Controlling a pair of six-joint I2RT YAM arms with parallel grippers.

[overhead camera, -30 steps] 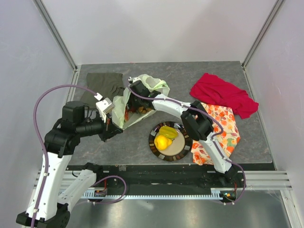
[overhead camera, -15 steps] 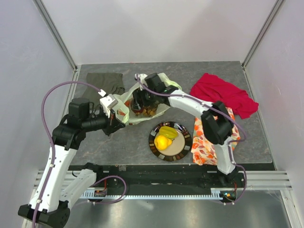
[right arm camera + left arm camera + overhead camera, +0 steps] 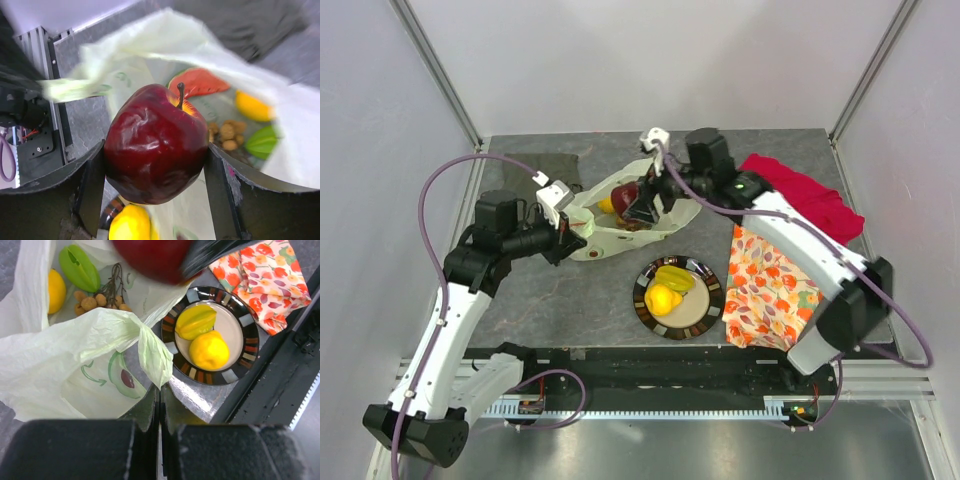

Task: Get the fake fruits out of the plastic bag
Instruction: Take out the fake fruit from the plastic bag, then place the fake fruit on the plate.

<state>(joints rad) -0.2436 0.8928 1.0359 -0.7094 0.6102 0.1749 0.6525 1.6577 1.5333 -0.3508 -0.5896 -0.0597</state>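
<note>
Right wrist view: dark red apple (image 3: pixel 155 142) is clamped in right gripper (image 3: pixel 156 190) above plastic bag (image 3: pixel 165 35). Plate (image 3: pixel 717 300) is located nearward of it

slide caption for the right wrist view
Right gripper holds a dark red apple above the plastic bag; melon slice and lemon inside.

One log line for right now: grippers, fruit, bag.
left gripper: shut on plastic bag | right gripper: shut on dark red apple, over bag | plate: lemon, yellow-green piece | in bag: second lemon, green fruit, brown cluster, melon slice
</note>
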